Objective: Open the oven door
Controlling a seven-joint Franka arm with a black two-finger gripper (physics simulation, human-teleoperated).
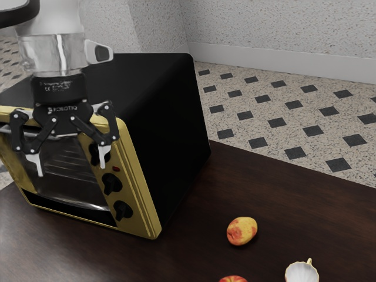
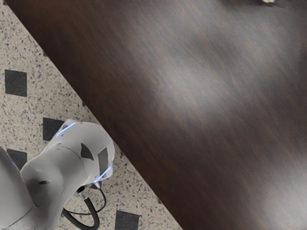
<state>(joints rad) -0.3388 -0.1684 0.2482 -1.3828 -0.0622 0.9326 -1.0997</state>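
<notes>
In the exterior view my black gripper [image 1: 70,165] points downward in front of the oven [image 1: 167,123], its two fingers wide apart with nothing between them. Behind it, the glass oven door [image 1: 73,185] is upright in the gold-framed front, with racks visible through the glass. The gripper covers part of the door's upper area and the top control knob. Whether the fingers touch the oven cannot be told.
On the dark wooden table [image 1: 194,205] lie a yellow-red fruit [image 1: 242,231], a second red fruit [image 1: 233,279] and a white cup [image 1: 302,272]. The wrist view looks onto the tabletop [image 2: 192,115], its edge and the arm's base [image 2: 72,153].
</notes>
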